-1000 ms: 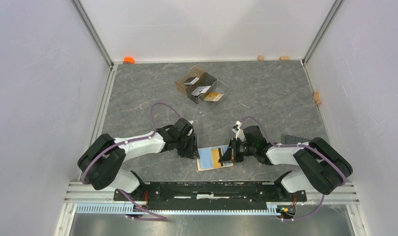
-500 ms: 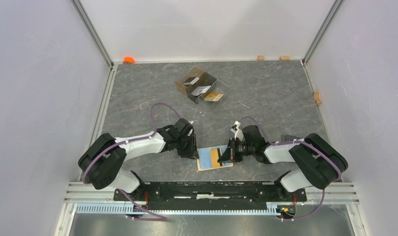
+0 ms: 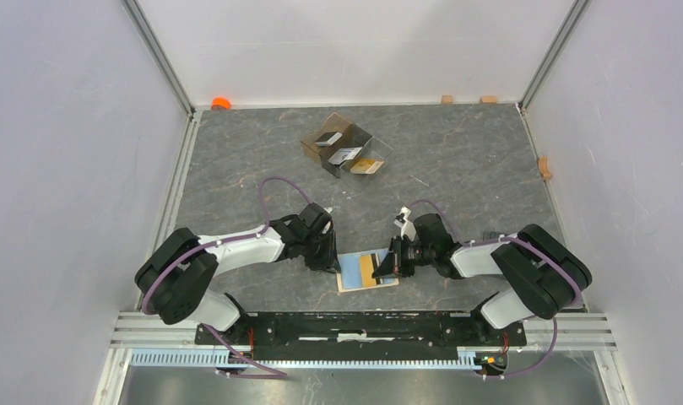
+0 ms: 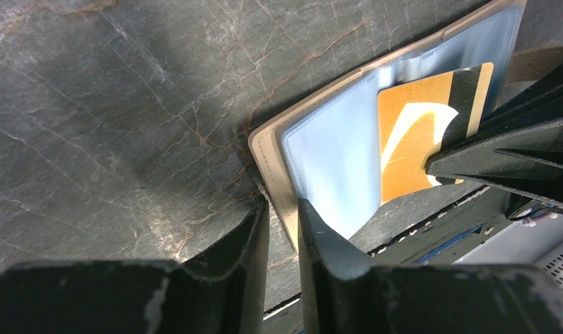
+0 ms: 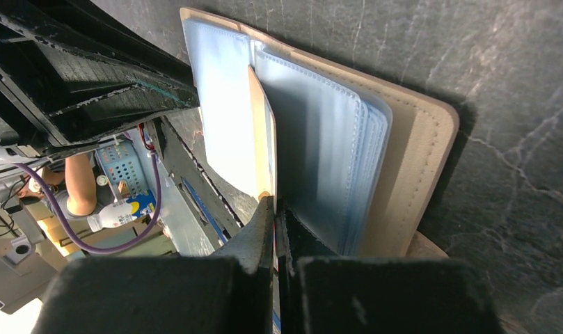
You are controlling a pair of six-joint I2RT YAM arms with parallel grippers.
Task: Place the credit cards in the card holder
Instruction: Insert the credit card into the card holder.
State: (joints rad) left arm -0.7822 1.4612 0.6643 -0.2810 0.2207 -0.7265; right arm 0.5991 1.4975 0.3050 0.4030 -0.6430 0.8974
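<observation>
grey marbled stone makes up the counter point(image 3: 456, 169), walled in by pale panels. the left arm point(image 3: 236, 247) and the right arm point(image 3: 490, 257) both bend inward low over its near edge, their wrists facing each other.

toward the far side sits a clear brown-tinted divided box point(image 3: 360, 135), lying at an angle. three credit cards point(image 3: 346, 154) rest in its compartments: one dark, one silver-grey, one orange-gold.

between the two wrists, near the front edge, the card holder point(image 3: 352, 274) lies open flat on the counter, tan cover down and light blue pockets up.

the left gripper point(image 4: 282, 209) straddles the card holder's left edge. one finger is on the bare counter and the other is over the blue pocket, with the tan rim running into the narrow gap between them. whether the jaws actually pinch that rim i cannot tell.

the right gripper point(image 5: 275, 209) is closed tight on the edge of an orange-gold credit card point(image 4: 410, 132) with a dark stripe and a white swoosh. the card lies over the holder's right-hand half, its free end pointing toward the fold. from the right wrist it shows edge-on against the stacked clear sleeves, though i cannot tell whether it is inside a sleeve.

a small orange object point(image 3: 221, 103) sits at the far left corner, and small tan blocks point(image 3: 447, 99) lie along the far edge.
</observation>
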